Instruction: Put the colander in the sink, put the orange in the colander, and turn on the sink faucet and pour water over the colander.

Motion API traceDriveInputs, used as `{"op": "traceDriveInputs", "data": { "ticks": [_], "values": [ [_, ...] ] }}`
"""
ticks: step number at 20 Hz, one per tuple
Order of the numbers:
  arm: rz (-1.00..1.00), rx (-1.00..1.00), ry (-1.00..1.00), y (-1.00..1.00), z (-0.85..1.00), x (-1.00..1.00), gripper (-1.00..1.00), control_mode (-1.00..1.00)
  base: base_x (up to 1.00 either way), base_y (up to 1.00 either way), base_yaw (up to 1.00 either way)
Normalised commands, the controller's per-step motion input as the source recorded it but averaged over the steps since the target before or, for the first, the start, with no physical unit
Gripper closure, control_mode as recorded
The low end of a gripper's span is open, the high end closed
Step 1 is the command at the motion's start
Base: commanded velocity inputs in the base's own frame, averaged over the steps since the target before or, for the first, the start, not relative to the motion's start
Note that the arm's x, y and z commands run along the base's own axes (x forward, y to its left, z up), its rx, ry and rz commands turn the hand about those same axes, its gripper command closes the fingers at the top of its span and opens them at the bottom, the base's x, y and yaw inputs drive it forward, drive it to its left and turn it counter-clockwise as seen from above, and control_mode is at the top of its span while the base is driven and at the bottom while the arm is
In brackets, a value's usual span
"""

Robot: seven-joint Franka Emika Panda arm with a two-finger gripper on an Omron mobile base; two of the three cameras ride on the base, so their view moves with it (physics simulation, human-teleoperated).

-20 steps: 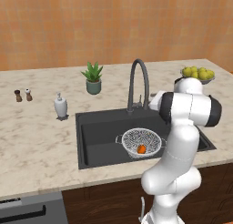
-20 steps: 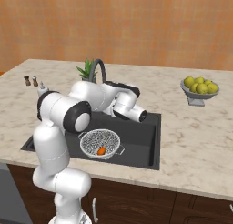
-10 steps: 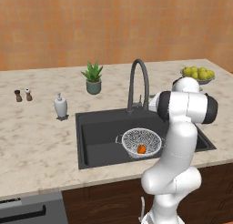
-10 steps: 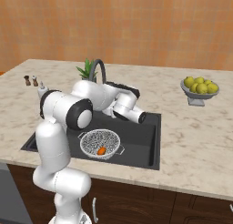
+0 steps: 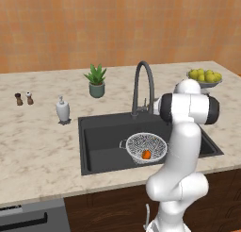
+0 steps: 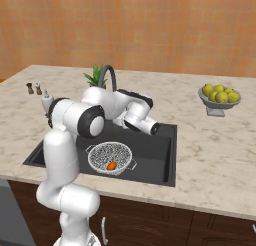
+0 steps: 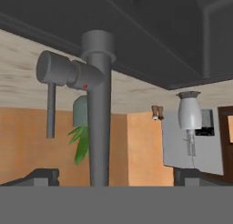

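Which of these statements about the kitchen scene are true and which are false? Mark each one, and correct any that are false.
1. The orange lies inside the colander. True.
2. The colander stands on the counter beside the soap dispenser. False: it sits in the sink, and the soap dispenser stands on the counter to the left of the basin.
3. The gripper is open and holds nothing. True.
4. The fruit bowl holds oranges. False: it holds yellow-green fruits.
5. The hand view looks at the sink faucet from close by, upside down. True.
6. Water is pouring from the faucet. False: no water shows at the spout.
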Motion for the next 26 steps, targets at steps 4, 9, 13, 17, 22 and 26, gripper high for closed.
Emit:
{"op": "traceDriveInputs", "data": {
  "ticks": [4,9,13,17,22,26],
  "values": [
    [-0.02,0.00,0.00,0.00,-0.11,0.35,-1.00,-1.00,0.00,0.00,0.00],
    [-0.03,-0.02,0.00,0.00,-0.18,0.36,-1.00,-1.00,0.00,0.00,0.00],
    [-0.02,-0.02,0.00,0.00,-0.31,0.36,-1.00,-1.00,0.00,0.00,0.00],
    [-0.02,-0.01,0.00,-0.01,-0.29,0.34,-1.00,-1.00,0.00,0.00,0.00],
    [-0.03,0.00,0.00,0.00,-0.15,0.34,-1.00,-1.00,0.00,0.00,0.00],
    [-0.03,0.00,0.00,0.00,-0.10,0.35,-1.00,-1.00,0.00,0.00,0.00]
  ]
}}
